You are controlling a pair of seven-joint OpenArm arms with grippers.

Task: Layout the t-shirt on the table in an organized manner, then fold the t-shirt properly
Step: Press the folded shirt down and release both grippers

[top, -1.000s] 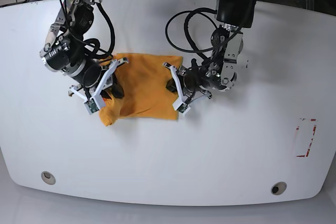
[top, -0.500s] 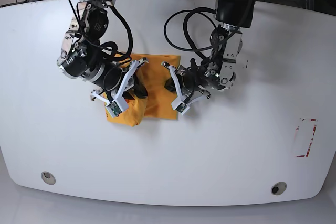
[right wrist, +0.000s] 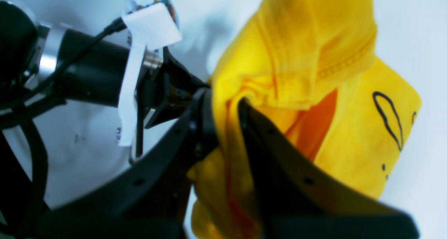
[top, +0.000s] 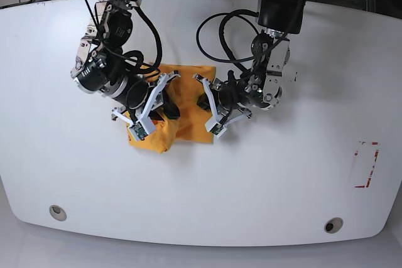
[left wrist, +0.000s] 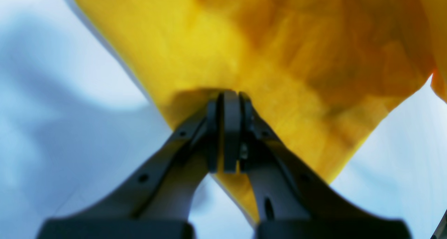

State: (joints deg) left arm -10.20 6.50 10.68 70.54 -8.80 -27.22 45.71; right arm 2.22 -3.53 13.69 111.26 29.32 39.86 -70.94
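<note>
Pinching the t-shirt (top: 179, 114) at centre-left, the right hand (right wrist: 223, 109) risks bunching it on the desk (top: 264, 180).

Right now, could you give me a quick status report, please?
Left gripper shut, empty, above t-shirt edge. Right gripper shut on bunched cloth. Shirt half folded on table. Nothing in the way.

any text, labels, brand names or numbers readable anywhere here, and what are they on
No readable text in any view.
Orange-yellow cotton t-shirt: hand-drawn black loop and dots in the right wrist view, marks rather than letters.
Glossy white table: red-taped rectangle, no writing on it.
White camera mount on the other arm: a small printed patch at its top, too blurred to read.
</note>
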